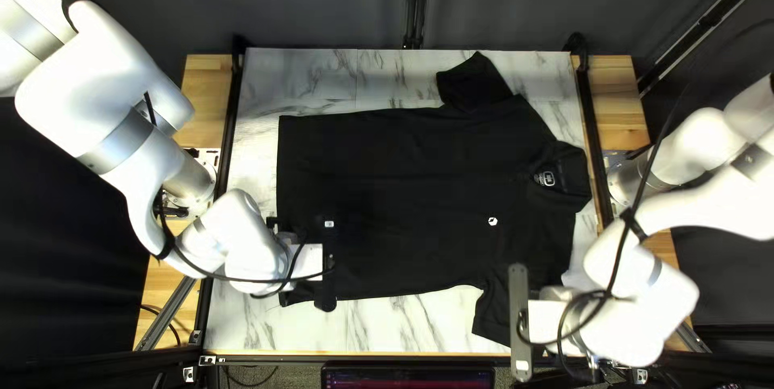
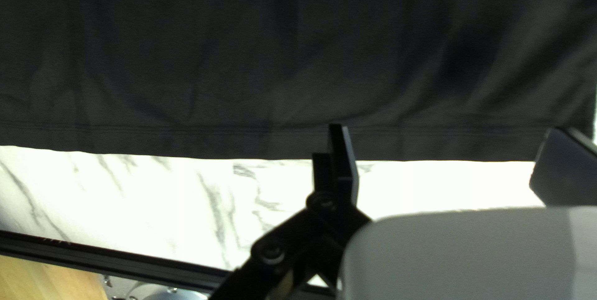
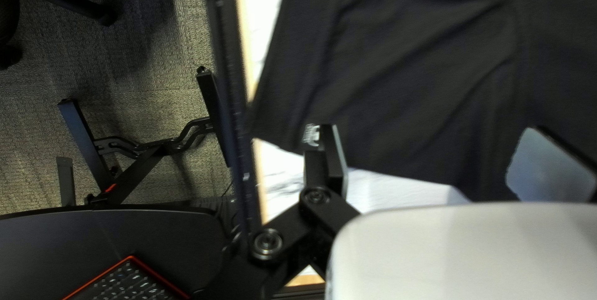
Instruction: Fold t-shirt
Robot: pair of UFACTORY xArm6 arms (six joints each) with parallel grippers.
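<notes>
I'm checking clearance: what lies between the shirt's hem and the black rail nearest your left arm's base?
Marbled tabletop, with my left gripper partly over it, in the left wrist view.

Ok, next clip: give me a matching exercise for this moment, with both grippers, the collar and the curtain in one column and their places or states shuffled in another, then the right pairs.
Things:
1. left gripper
2. right gripper
3. collar
4. dark curtain

Places and states:
A. beyond the far edge of the table
B. open, over the bottom hem
C. near the table's right edge
D. open, over the near sleeve

Right pairs: 1-B, 2-D, 3-C, 4-A
</notes>
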